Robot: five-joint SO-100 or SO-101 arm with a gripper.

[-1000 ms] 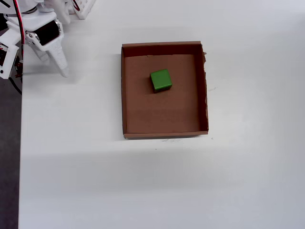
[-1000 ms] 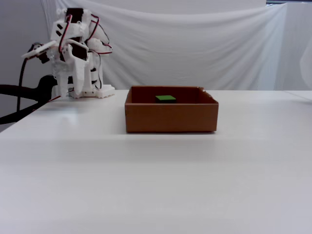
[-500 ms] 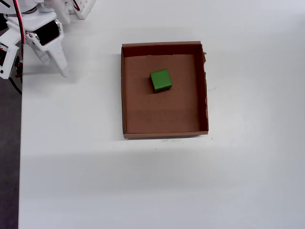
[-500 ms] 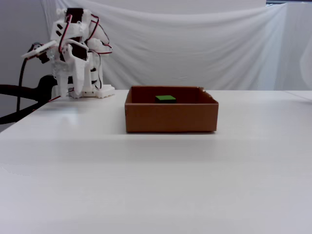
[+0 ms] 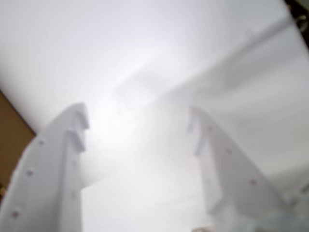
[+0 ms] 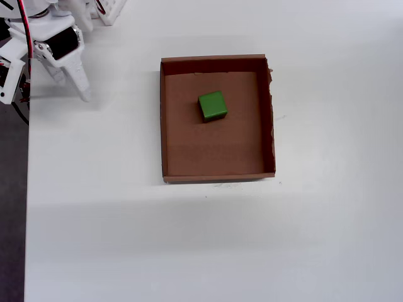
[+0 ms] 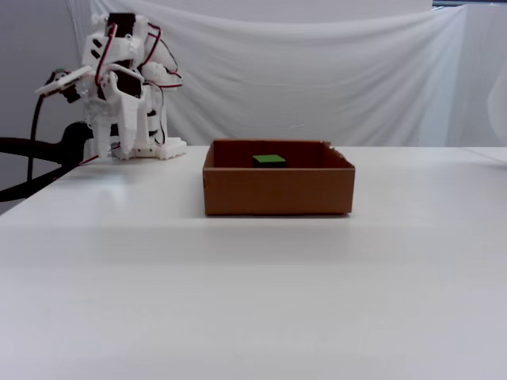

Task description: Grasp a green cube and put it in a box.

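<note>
- Table [image 7: 253, 301]: white, flat surface, filling the foreground of the fixed view and the whole ground of the overhead view [image 6: 315, 239].
- Box [image 7: 277, 190]: brown cardboard tray with low walls, standing on the table at mid-distance in the fixed view; in the overhead view [image 6: 166, 126] it sits near the centre, its right wall ragged along the top edge.
- Green cube [image 6: 213, 106]: one piece, resting on the box floor in the upper half of the tray as the overhead view shows it, clear of all four walls; in the fixed view [image 7: 269, 160] only its top face shows above the near wall.
- Gripper [image 5: 137, 121]: white two-finger pincer; in the wrist view the fingers [image 5: 58, 164] stand wide apart with nothing between them, only blurred white table beyond. A sliver of brown shows at the left edge of that view.
- Arm [image 7: 119, 87]: white printed body with red and black wiring, folded up at the far left of the table in the fixed view, well apart from the box; in the overhead view [image 6: 60, 44] it occupies the top left corner, one finger [image 6: 79, 78] pointing down over the table.
- Backdrop [image 7: 317, 71]: white draped cloth behind the table, farthest item in the fixed view.
</note>
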